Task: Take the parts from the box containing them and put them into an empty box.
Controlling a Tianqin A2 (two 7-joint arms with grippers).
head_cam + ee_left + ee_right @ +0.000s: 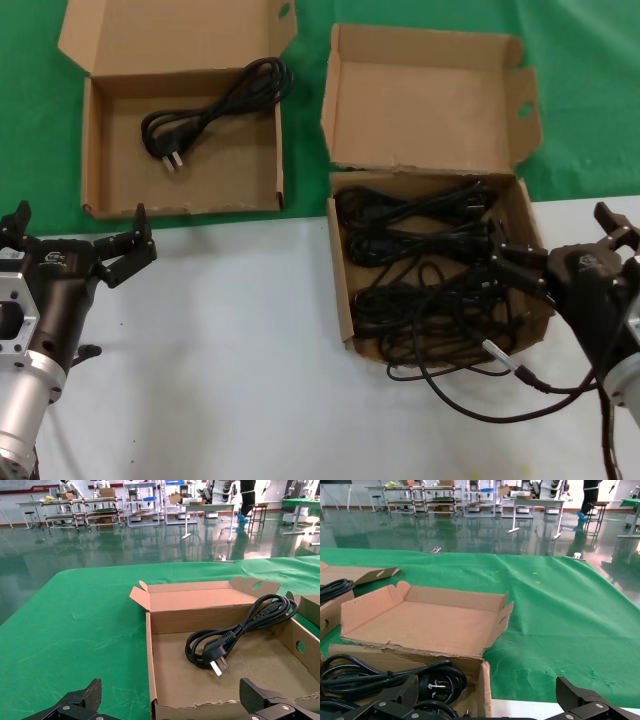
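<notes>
No readable writing shows on either carton. The wider box (185,140) lies far left on the green cloth (590,90), holding one coiled cable (215,105) whose long axis runs diagonally, its pronged plug toward the robot. The squarer box (435,250), on the right, straddles the cloth's edge and the white table (230,350), full of tangled cables (425,270); one strand trails out over the table. The left gripper (75,235) hovers before the wider box, fingers spread wide. The right gripper (555,250) sits at the squarer box's right wall, fingers apart, holding nothing.
</notes>
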